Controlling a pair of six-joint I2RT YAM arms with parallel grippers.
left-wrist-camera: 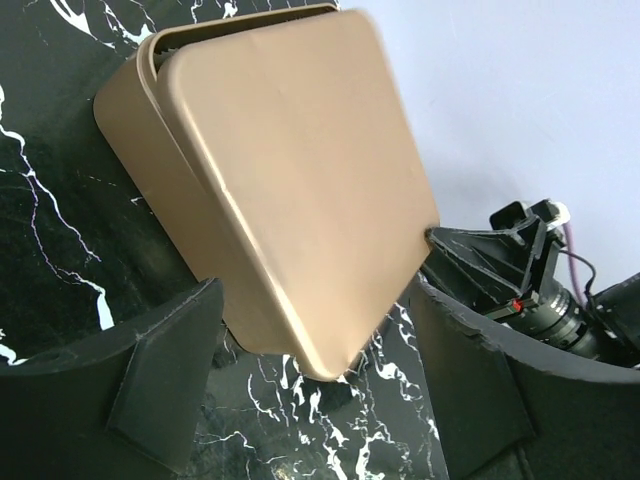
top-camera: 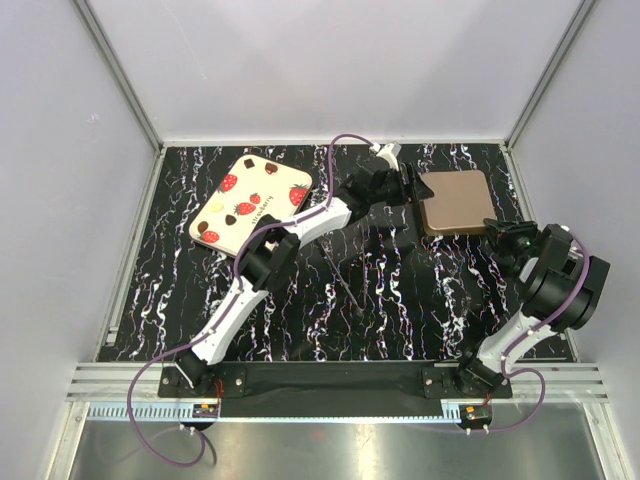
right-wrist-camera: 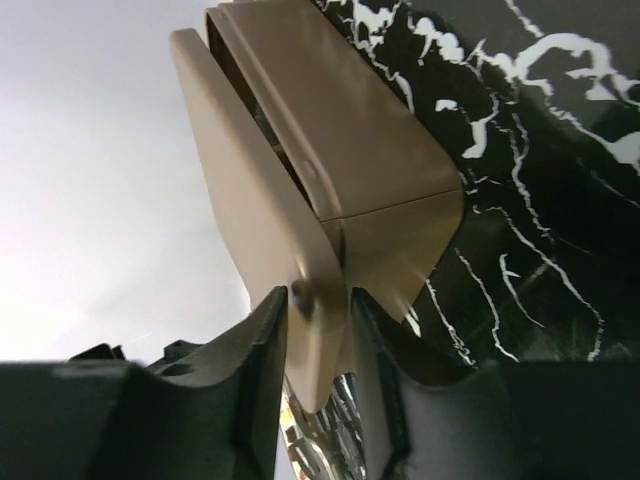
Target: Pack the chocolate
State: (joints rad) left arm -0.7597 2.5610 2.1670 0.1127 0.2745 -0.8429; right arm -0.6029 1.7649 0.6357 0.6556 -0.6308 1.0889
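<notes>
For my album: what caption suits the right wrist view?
Right gripper straddles the corner of a flat tan lid, ajar on its square tan box, over black marbled table.

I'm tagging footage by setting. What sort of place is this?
Likely a lab robot cell: white walls in an aluminium frame enclose a black marbled table, with a left arm and right arm bolted to a plate at its near edge.

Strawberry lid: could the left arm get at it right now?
Probably yes. The strawberry lid lies flat and uncovered just beside that arm, and the left gripper is open and empty. It points at the brown box, though, so it would have to swing back.
</notes>
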